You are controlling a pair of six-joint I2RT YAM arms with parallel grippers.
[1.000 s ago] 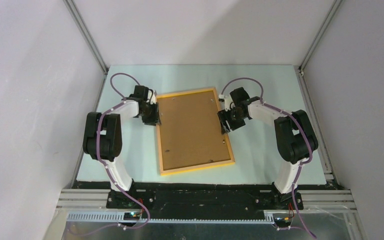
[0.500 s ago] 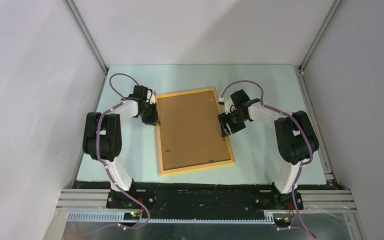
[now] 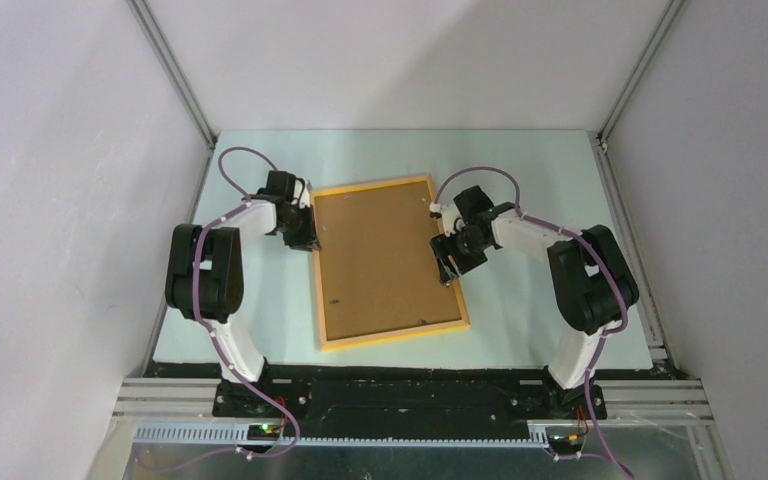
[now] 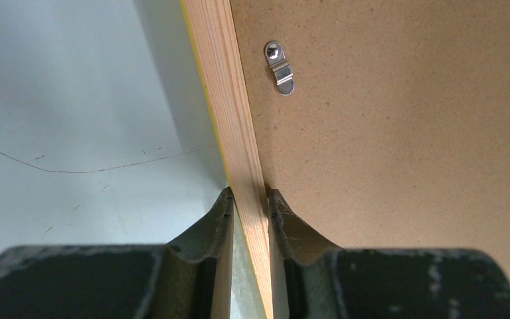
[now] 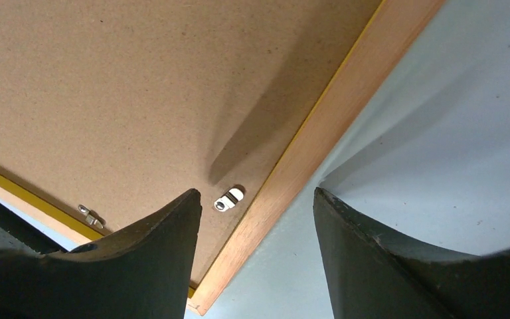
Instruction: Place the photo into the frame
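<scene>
The frame (image 3: 392,337) lies back side up on the table, its brown backing board (image 3: 380,255) facing me. The photo is hidden. My left gripper (image 3: 307,238) is at the frame's left rail near the far corner. In the left wrist view it (image 4: 249,199) is shut on that wooden rail (image 4: 229,100), one finger outside and one on the board side. My right gripper (image 3: 448,268) hovers over the right rail. In the right wrist view it (image 5: 257,199) is open, straddling the rail (image 5: 332,113) with nothing gripped.
Small metal turn clips (image 4: 280,67) (image 5: 230,199) sit on the backing board beside the rails. The pale green table (image 3: 540,200) extends bare to the right of the frame. Grey walls enclose the table on three sides.
My right gripper has shifted slightly nearer along the frame's right rail. The left arm and the frame have stayed put.
</scene>
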